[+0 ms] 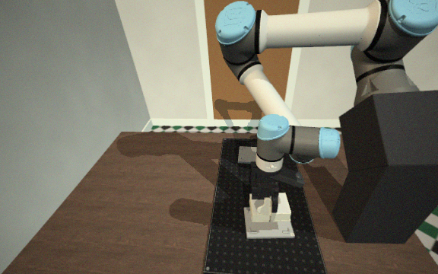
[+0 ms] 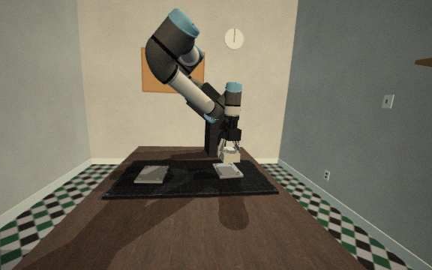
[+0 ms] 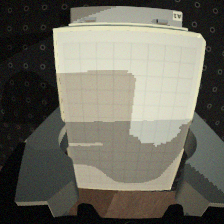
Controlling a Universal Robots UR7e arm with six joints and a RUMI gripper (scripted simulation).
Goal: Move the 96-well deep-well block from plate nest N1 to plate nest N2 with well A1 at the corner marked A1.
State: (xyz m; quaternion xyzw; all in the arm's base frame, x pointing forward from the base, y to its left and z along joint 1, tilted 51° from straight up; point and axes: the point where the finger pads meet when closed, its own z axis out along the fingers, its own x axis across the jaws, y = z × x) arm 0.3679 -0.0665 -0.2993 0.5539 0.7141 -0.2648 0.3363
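Note:
My gripper (image 1: 266, 205) (image 2: 230, 145) (image 3: 126, 107) is shut on the 96-well deep-well block (image 1: 281, 209) (image 2: 229, 155) (image 3: 125, 85), a cream block with a grid of wells on top. I hold it level a little above the plate nest N2 (image 1: 268, 231) (image 2: 228, 171) (image 3: 125, 15), the grey plate nearer to the top view. In the wrist view the block's cut corner is at the top right, on the side of the nest's A1 mark (image 3: 176, 16). The block hides most of the nest there. The plate nest N1 (image 1: 246, 154) (image 2: 151, 174) is bare.
Both nests sit on a black perforated mat (image 1: 226, 243) (image 2: 186, 187) on a brown wooden table (image 1: 128, 209) (image 2: 201, 232). The arm's dark pedestal (image 1: 394, 164) stands close beside the mat.

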